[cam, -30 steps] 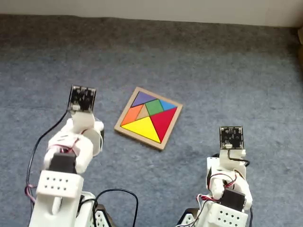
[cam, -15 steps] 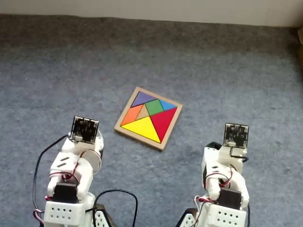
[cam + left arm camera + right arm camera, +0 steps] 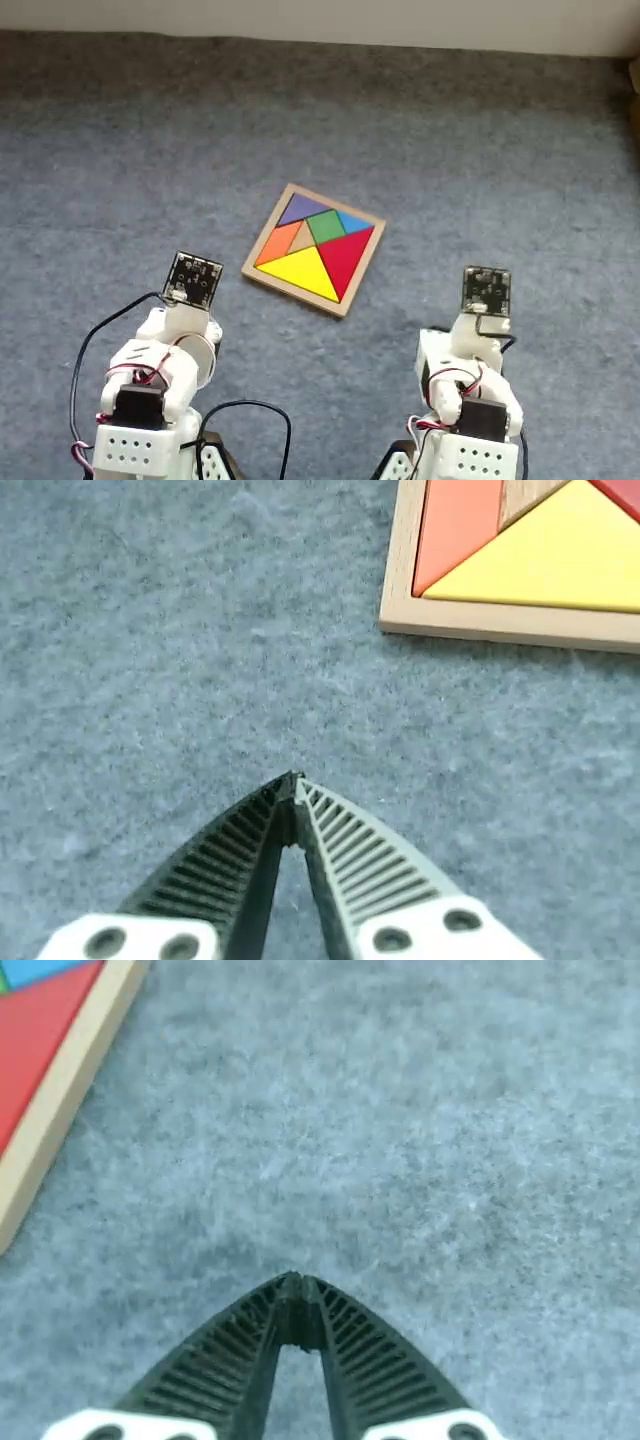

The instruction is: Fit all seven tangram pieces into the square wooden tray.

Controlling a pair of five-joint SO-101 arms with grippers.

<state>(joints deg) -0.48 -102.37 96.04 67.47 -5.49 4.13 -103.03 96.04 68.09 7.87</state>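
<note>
A square wooden tray (image 3: 292, 291) lies turned like a diamond on a blue-grey carpeted table (image 3: 500, 150), seen from above. All seven tangram pieces sit inside it and together fill the square. They are a large yellow triangle (image 3: 300, 270) and a large red triangle (image 3: 348, 258) on the side nearest the arms, and an orange piece (image 3: 280, 240), a small tan triangle (image 3: 302, 238), a green square (image 3: 325, 227), a purple piece (image 3: 300, 208) and a blue triangle (image 3: 352, 221) on the far side. No gaps between pieces are visible, and no loose piece lies on the carpet around the tray.

The left arm (image 3: 160, 370) is folded near its base, just off the tray's near-left corner. The right arm (image 3: 465, 370) is folded likewise, off the tray's near-right side and well apart from it.

The left gripper (image 3: 292, 785) hangs over bare carpet with its ridged jaws pressed together and nothing between them. The tray's corner lies just ahead of it. The right gripper (image 3: 298, 1282) is also closed and empty over carpet, with the tray's red-filled edge off to one side.

The puzzle looks finished. The step in hand appears to be resting. At most, the next move calls for checking that every piece lies flush.
</note>
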